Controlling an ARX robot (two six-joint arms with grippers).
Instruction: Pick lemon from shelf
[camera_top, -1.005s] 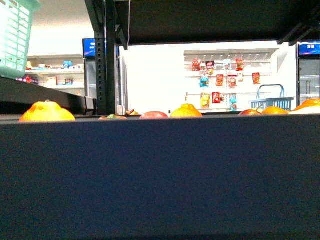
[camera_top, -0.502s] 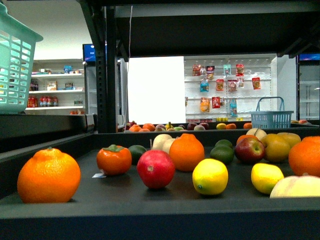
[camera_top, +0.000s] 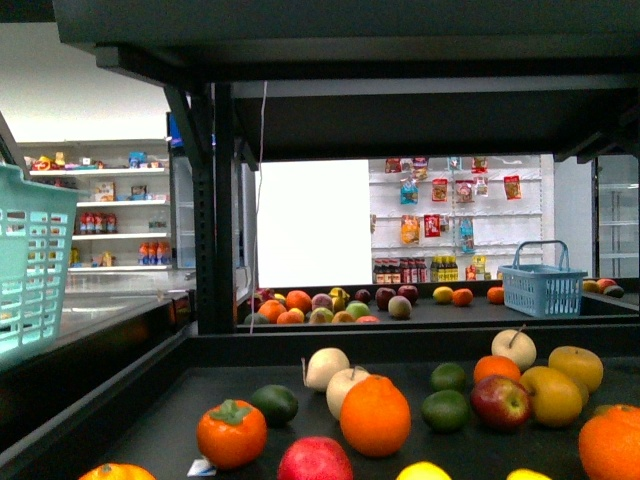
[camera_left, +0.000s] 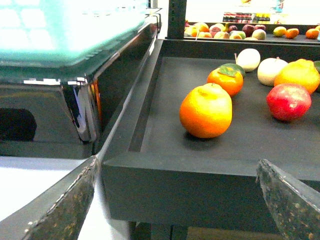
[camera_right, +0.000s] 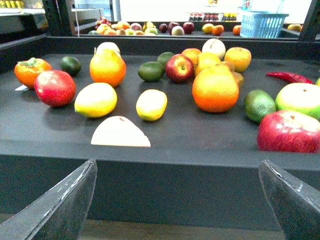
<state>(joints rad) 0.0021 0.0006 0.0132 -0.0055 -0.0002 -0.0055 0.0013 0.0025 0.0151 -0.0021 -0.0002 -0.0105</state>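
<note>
Bright, sharp; glaring white backdrop.

A smooth yellow lemon (camera_right: 151, 104) lies on the dark shelf (camera_right: 175, 172) tray near the front edge.

On shelf tray (camera_right: 160, 175): two lemons (camera_right: 96, 99), one persimmon (camera_right: 31, 70), one red chili (camera_right: 290, 77).

The left tool (camera_left: 177, 210) and the right tool (camera_right: 177, 210) — jaws spread wide (left fingers (camera_left: 65, 205) speckled).
</note>
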